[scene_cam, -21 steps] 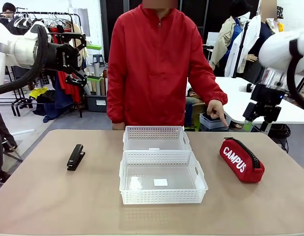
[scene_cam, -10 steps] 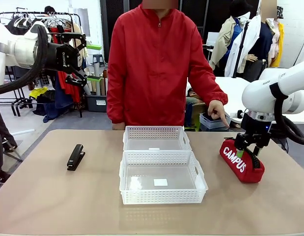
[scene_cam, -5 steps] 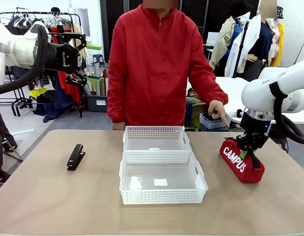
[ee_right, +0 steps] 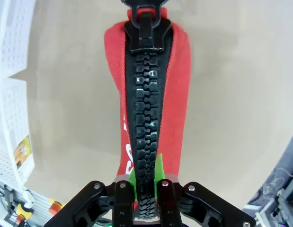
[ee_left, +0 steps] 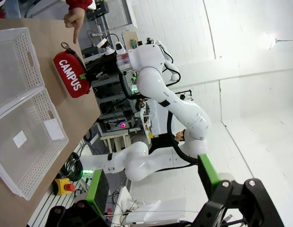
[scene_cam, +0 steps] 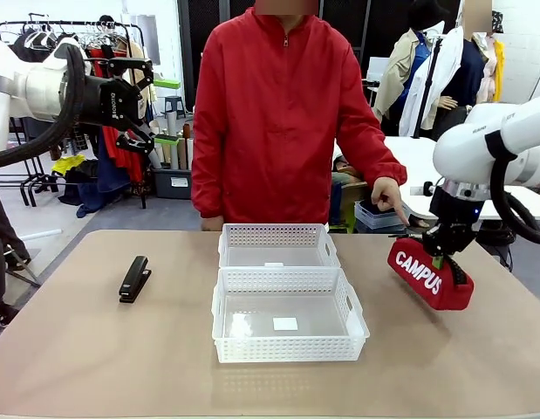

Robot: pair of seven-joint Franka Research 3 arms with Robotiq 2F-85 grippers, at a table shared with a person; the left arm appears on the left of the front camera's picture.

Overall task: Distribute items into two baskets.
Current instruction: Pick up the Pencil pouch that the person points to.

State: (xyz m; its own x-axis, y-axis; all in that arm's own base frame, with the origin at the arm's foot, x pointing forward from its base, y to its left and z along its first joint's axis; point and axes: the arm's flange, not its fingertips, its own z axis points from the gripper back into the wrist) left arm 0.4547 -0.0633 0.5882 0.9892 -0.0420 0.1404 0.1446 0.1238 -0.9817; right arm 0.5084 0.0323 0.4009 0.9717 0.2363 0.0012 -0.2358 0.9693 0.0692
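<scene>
**My right tool clenched on the red pouch, left tool released**

The brown worktop (scene_cam: pixel 95 358) carries all the things of the task. At its far side stands a person (scene_cam: pixel 283 122) in a red jacket. One hand (scene_cam: pixel 387 196) of this person hangs down with the index finger pointing at the worktop, close to the far end of the pouch.

In the middle of the worktop stands the larger basket (scene_cam: pixel 287 349), white with lattice walls, on the side nearer to me. The smaller basket (scene_cam: pixel 274 234) stands directly behind it, and their long walls touch. Each one has a small white label on its floor.

The red pouch (scene_cam: pixel 427 275) with the white word "CAMPUS" is to the right of the baskets, well apart from them. It lies tilted, with its far end higher. My right tool (scene_cam: pixel 440 256) comes down on it from above. In the right wrist view this tool (ee_right: pixel 146 189) is clenched on the black zipper ridge (ee_right: pixel 145 109) near the pouch's middle, the green pads pressing both sides. I cannot tell if the pouch touches the worktop.

The black stapler (scene_cam: pixel 134 278) lies flat at the left, well apart from the baskets.

My left tool (scene_cam: pixel 158 113) hangs high above the left side, released and grasping nothing. In its own wrist view, the fingers of this tool (ee_left: pixel 153 182) stand wide apart.
</scene>
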